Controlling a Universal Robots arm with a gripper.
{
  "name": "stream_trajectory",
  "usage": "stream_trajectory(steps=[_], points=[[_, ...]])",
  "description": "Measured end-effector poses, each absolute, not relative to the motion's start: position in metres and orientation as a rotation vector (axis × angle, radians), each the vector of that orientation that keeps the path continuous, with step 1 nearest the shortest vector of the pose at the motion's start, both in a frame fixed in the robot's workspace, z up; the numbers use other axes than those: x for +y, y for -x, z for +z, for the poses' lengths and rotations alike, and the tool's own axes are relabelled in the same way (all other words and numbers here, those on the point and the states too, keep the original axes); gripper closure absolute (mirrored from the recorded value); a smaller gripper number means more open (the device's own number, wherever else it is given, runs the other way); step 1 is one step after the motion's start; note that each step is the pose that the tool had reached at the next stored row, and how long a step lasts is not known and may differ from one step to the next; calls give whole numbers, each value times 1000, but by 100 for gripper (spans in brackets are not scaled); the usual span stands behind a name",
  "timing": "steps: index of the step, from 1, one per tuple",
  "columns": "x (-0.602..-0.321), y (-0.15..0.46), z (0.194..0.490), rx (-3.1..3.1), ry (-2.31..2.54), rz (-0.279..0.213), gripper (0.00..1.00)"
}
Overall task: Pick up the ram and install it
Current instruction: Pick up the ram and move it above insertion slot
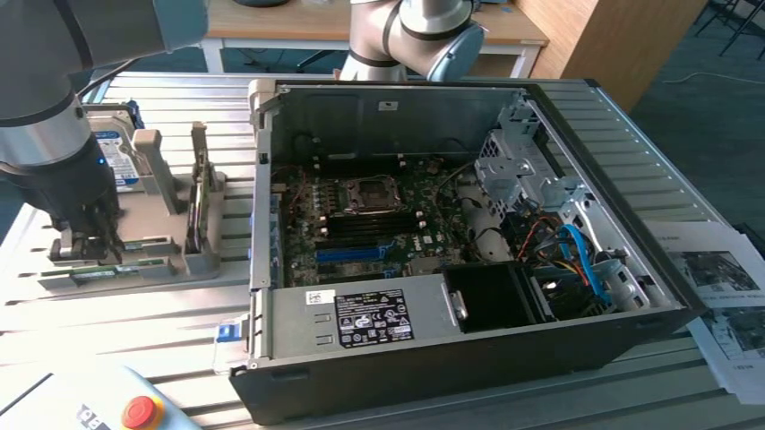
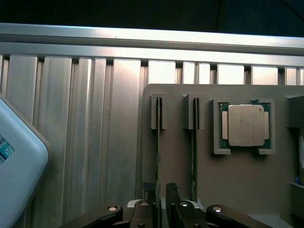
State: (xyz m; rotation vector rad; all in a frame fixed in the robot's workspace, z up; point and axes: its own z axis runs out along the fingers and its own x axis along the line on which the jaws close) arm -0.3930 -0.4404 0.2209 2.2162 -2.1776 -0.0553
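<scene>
Two ram sticks stand on edge in slots of a grey holder (image 2: pixel 237 190). The nearer ram (image 2: pixel 157 142) runs down between my gripper's (image 2: pixel 160 191) two dark fingers, which stand open, one on each side of it, with a small gap showing. The other ram (image 2: pixel 194 142) is one slot over. In the exterior view the gripper (image 1: pixel 84 246) hangs low over the holder (image 1: pixel 167 242) at that view's left, just above the green ram (image 1: pixel 132 265).
A CPU (image 2: pixel 244 126) lies in a pocket of the holder. An open PC case (image 1: pixel 407 116) holds a motherboard with blue slots (image 1: pixel 353 253). A hard drive (image 1: pixel 110 157) stands behind the holder. A white box with a red button (image 1: pixel 132 412) sits near; papers (image 1: pixel 717 278) lie at the right.
</scene>
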Motion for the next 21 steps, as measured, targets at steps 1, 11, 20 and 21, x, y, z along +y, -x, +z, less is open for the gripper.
stream_trajectory(steps=[1, 11, 20, 21], points=[[-440, 393, 221, -2178, -2216, -55, 76], [-440, 387, 219, -2176, -2217, -55, 76], [-440, 387, 209, -2174, -2215, -50, 76], [-440, 387, 209, -2174, -2215, -50, 76]])
